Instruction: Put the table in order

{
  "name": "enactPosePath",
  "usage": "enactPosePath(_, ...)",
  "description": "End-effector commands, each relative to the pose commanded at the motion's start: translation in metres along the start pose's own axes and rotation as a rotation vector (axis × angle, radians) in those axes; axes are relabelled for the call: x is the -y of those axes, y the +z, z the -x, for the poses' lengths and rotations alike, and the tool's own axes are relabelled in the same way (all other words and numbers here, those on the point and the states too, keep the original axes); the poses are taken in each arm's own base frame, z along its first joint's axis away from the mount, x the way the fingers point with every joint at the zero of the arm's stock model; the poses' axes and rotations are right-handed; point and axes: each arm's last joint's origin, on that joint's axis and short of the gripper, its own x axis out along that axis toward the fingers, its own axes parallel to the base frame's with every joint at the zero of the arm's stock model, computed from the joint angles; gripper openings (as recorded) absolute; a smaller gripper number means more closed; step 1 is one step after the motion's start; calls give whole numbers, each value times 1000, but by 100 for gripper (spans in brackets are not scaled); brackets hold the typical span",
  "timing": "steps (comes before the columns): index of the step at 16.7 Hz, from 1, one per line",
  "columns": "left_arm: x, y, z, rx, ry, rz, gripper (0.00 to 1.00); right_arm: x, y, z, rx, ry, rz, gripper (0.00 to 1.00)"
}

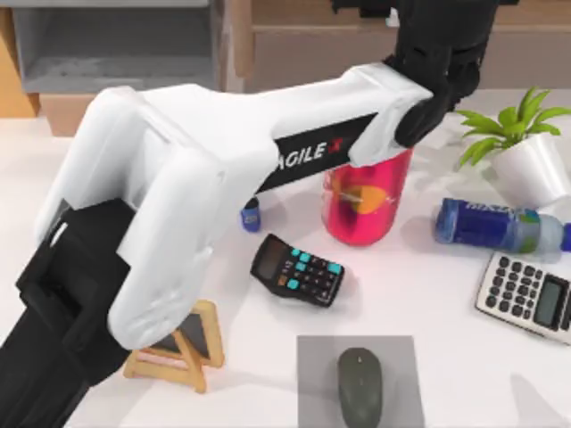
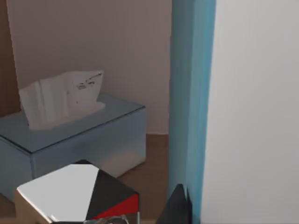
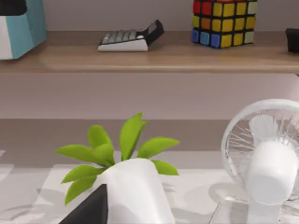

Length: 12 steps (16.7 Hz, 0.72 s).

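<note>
Reaching way across the table (image 1: pixel 419 294), the left arm has its left gripper (image 1: pixel 442 62) up at the back edge, right against the light-wood shelf unit (image 1: pixel 294 45), and honestly I can't tell if that one is spread or pinched shut. From its wrist view, a pale blue tissue box (image 2: pixel 79 140) sits ahead of the jaws on a wooden shelf, a white, black and red block (image 2: pixel 79 191) is closer in, and an upright blue-edged panel (image 2: pixel 191 93) stands just beside the jaws, so there's not much room on that side. Below that gripper on the white desktop is a red see-through cup (image 1: pixel 366 201), partly under the arm, with a black calculator (image 1: pixel 297 269) near it, a small blue thing (image 1: pixel 252 216) by the arm, and a wooden easel board (image 1: pixel 183 348) near the front edge. A blue bottle (image 1: pixel 486 225) lies on its side beside the cup, close to a potted plant (image 1: pixel 526 160) and a grey calculator (image 1: pixel 526 294). A mouse (image 1: pixel 359 385) rests on a grey pad (image 1: pixel 312 357) at the front edge. The right gripper (image 3: pixel 91 210) sits low with the plant just ahead of its jaws, state can't tell either, and a white fan (image 3: pixel 266 158) is off to one side, a colour cube (image 3: pixel 224 21) on the shelf beyond
</note>
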Motion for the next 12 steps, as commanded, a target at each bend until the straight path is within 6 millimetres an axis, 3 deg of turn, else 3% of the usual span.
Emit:
enactPosePath(5,-1,5,22,-6,2,-6,0,0,0,0,0,0,0,100)
enactPosePath(10,-3,3,20,-9,6,-12,0,0,0,0,0,0,0,100)
enactPosePath(12,0,7,29,-8,-21,-19,0,0,0,0,0,0,0,100)
